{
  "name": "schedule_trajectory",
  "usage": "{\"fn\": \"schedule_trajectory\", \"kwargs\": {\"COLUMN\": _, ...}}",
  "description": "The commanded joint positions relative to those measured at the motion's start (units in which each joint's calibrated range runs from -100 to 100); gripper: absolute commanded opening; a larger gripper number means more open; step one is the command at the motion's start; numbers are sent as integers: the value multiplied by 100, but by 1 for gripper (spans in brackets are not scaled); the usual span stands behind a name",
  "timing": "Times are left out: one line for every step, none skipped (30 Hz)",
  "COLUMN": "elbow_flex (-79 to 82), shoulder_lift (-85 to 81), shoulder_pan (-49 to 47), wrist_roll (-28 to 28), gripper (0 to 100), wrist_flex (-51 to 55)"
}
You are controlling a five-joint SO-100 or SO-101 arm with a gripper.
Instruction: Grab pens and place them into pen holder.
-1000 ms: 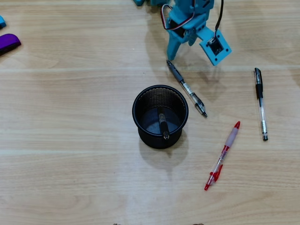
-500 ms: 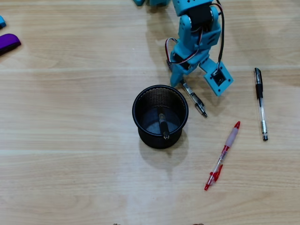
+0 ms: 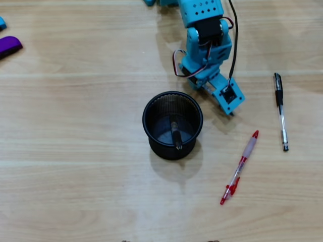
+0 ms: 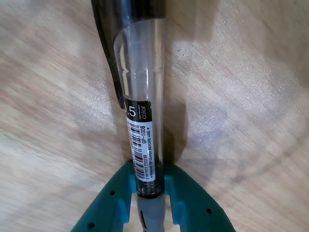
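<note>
Teal gripper [image 4: 150, 193] is clamped tight on a clear black-capped pen [image 4: 142, 96] in my wrist view, barrel sticking straight out from the fingertips over wood table [image 4: 241, 96]. Overhead: black holder [image 3: 172, 125] just left of gripper, red pen [image 3: 239, 167] & black pen [image 3: 280, 111] to its right.

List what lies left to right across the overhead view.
Purple object → black pen holder, one pen already inside → red pen → black pen. The arm overlaps, so it is left out.
</note>
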Motion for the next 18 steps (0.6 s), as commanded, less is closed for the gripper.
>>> {"fn": "schedule_trajectory", "kwargs": {"elbow_flex": -344, "shoulder_lift": -666, "shoulder_pan": -82, "wrist_roll": -71, "gripper": 2, "wrist_flex": 76}}
{"fn": "schedule_trajectory", "kwargs": {"elbow_flex": -452, "shoulder_lift": -1317, "shoulder_pan": -219, "wrist_roll": -66, "gripper": 2, "wrist_flex": 25}}
{"fn": "schedule_trajectory", "kwargs": {"elbow_flex": -525, "shoulder_lift": -1621, "shoulder_pan": -251, "wrist_roll": -71, "gripper": 2, "wrist_flex": -70}}
{"fn": "schedule_trajectory", "kwargs": {"elbow_flex": -615, "shoulder_lift": -1917, "shoulder_pan": -268, "wrist_roll": -71, "gripper": 2, "wrist_flex": -276}}
{"fn": "schedule_trajectory", "kwargs": {"elbow_flex": -679, "shoulder_lift": -2171, "shoulder_pan": -268, "wrist_roll": -71, "gripper": 2, "wrist_flex": -542}}
{"fn": "schedule_trajectory", "kwargs": {"elbow_flex": -697, "shoulder_lift": -2416, "shoulder_pan": -251, "wrist_roll": -71, "gripper": 2, "wrist_flex": -903}}
{"fn": "schedule_trajectory", "kwargs": {"elbow_flex": -679, "shoulder_lift": -2636, "shoulder_pan": -227, "wrist_roll": -71, "gripper": 2, "wrist_flex": -1324}}
{"fn": "schedule_trajectory", "kwargs": {"elbow_flex": -651, "shoulder_lift": -2805, "shoulder_pan": -163, "wrist_roll": -71, "gripper": 2, "wrist_flex": -1797}}
{"fn": "schedule_trajectory", "kwargs": {"elbow_flex": -588, "shoulder_lift": -3016, "shoulder_pan": 23, "wrist_roll": -66, "gripper": 2, "wrist_flex": -2657}}
{"fn": "schedule_trajectory", "kwargs": {"elbow_flex": -516, "shoulder_lift": -3067, "shoulder_pan": 111, "wrist_roll": -108, "gripper": 2, "wrist_flex": -3069}}
{"fn": "schedule_trajectory", "kwargs": {"elbow_flex": -398, "shoulder_lift": -3084, "shoulder_pan": 216, "wrist_roll": -118, "gripper": 2, "wrist_flex": -3482}}
{"fn": "schedule_trajectory", "kwargs": {"elbow_flex": -99, "shoulder_lift": -3075, "shoulder_pan": 507, "wrist_roll": -129, "gripper": 2, "wrist_flex": -4264}}
{"fn": "schedule_trajectory", "kwargs": {"elbow_flex": 100, "shoulder_lift": -3067, "shoulder_pan": 628, "wrist_roll": -191, "gripper": 2, "wrist_flex": -4616}}
{"fn": "schedule_trajectory", "kwargs": {"elbow_flex": 326, "shoulder_lift": -3067, "shoulder_pan": 749, "wrist_roll": -317, "gripper": 2, "wrist_flex": -4891}}
{"fn": "schedule_trajectory", "kwargs": {"elbow_flex": 544, "shoulder_lift": -3067, "shoulder_pan": 886, "wrist_roll": -500, "gripper": 2, "wrist_flex": -5106}}
{"fn": "schedule_trajectory", "kwargs": {"elbow_flex": 770, "shoulder_lift": -3058, "shoulder_pan": 1031, "wrist_roll": -704, "gripper": 2, "wrist_flex": -5244}}
{"fn": "schedule_trajectory", "kwargs": {"elbow_flex": 951, "shoulder_lift": -3008, "shoulder_pan": 1144, "wrist_roll": -871, "gripper": 2, "wrist_flex": -5304}}
{"fn": "schedule_trajectory", "kwargs": {"elbow_flex": 1177, "shoulder_lift": -2855, "shoulder_pan": 1305, "wrist_roll": -1049, "gripper": 2, "wrist_flex": -5355}}
